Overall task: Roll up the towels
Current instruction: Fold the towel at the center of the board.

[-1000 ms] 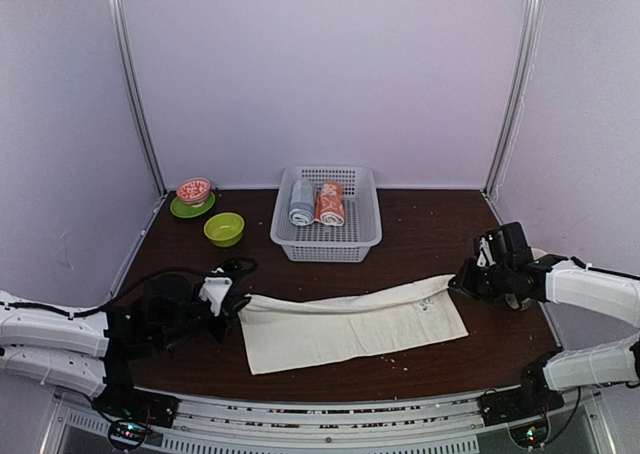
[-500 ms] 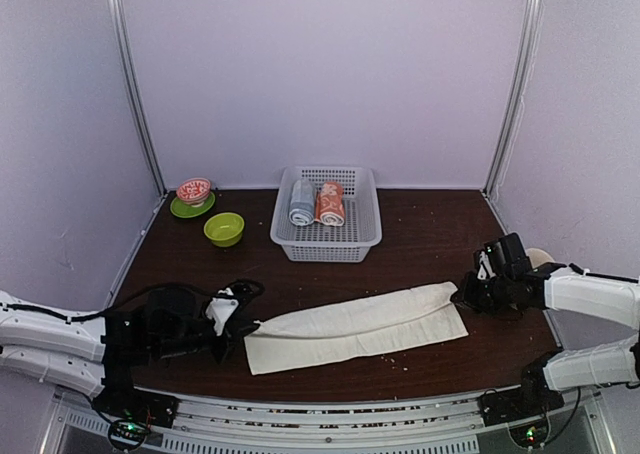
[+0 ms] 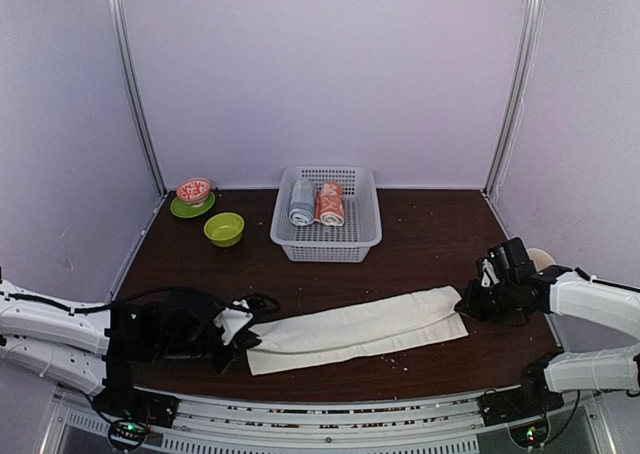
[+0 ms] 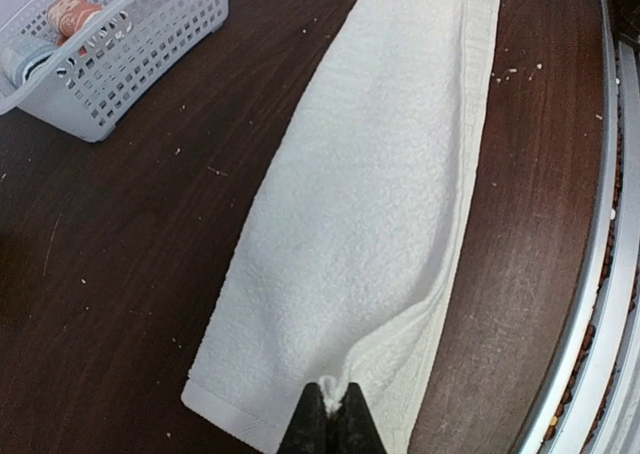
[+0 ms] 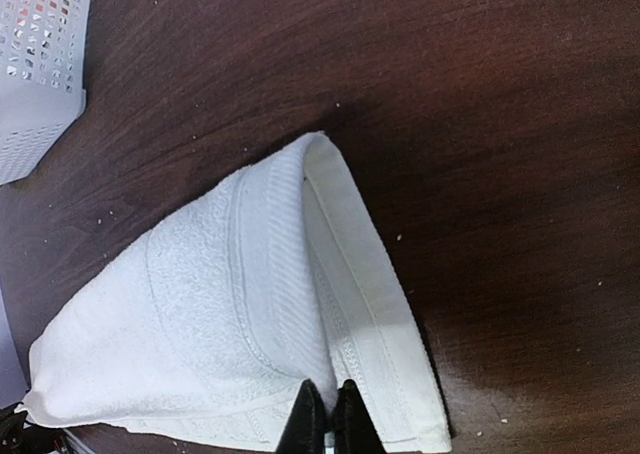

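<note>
A cream-white towel (image 3: 355, 330) lies as a long strip across the front of the table, its far long side doubled over toward the near edge. My left gripper (image 3: 248, 336) is shut on a pinch of the upper layer at the towel's left end (image 4: 329, 399). My right gripper (image 3: 466, 302) is shut on the folded layer at the right end (image 5: 326, 394). In the left wrist view the towel (image 4: 370, 174) stretches away smoothly; in the right wrist view the towel's (image 5: 230, 314) hem stands up in a fold. The salmon-orange towel (image 3: 330, 204) sits rolled in the basket.
The white mesh basket (image 3: 325, 249) stands at the back centre, with a grey-blue rolled towel (image 3: 301, 203) beside the orange one. A green bowl (image 3: 224, 228) and a red-white bowl on a green plate (image 3: 193, 196) sit at the back left. Crumbs dot the dark tabletop.
Both grippers have moved toward the near edge, drawing the towel's far side over itself. The towel now lies narrower and flatter.
</note>
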Tool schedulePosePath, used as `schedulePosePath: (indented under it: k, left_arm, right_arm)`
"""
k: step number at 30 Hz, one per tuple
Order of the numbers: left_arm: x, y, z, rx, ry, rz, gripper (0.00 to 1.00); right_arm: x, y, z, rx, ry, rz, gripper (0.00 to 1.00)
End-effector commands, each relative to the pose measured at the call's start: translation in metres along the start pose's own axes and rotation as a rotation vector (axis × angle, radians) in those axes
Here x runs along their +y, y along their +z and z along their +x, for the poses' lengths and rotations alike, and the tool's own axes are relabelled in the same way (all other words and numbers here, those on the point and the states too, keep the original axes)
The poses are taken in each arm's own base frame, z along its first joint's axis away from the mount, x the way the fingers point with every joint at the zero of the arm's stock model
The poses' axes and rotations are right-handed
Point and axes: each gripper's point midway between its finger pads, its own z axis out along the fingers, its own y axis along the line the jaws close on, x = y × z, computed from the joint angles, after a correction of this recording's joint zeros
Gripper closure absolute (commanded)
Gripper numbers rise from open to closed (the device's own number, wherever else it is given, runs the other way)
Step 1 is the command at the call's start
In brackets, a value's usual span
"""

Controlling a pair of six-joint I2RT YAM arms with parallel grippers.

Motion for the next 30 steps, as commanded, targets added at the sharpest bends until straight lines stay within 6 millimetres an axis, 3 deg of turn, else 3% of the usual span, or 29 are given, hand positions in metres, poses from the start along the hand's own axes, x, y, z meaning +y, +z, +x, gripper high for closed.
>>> schedulePosePath:
  k: [1,8,21,30]
  left_arm:
    - [0.006,0.003,-0.002,0.029,-0.011,-0.045,1.00]
    - [0.022,0.013,0.006,0.100,-0.020,-0.149,1.00]
    - [0.019,0.010,0.008,0.103,-0.037,-0.132,1.00]
    - [0.025,-0.007,-0.005,0.039,-0.067,-0.148,1.00]
  right_arm:
    - [-0.001,-0.006,0.006,0.038,-0.013,0.007,1.00]
    - [-0.006,-0.001,0.023,0.087,0.009,-0.014,1.00]
    - [-0.021,-0.004,0.044,0.146,-0.001,0.022,1.00]
    - [0.005,-0.022,0.033,0.103,0.014,-0.086,1.00]
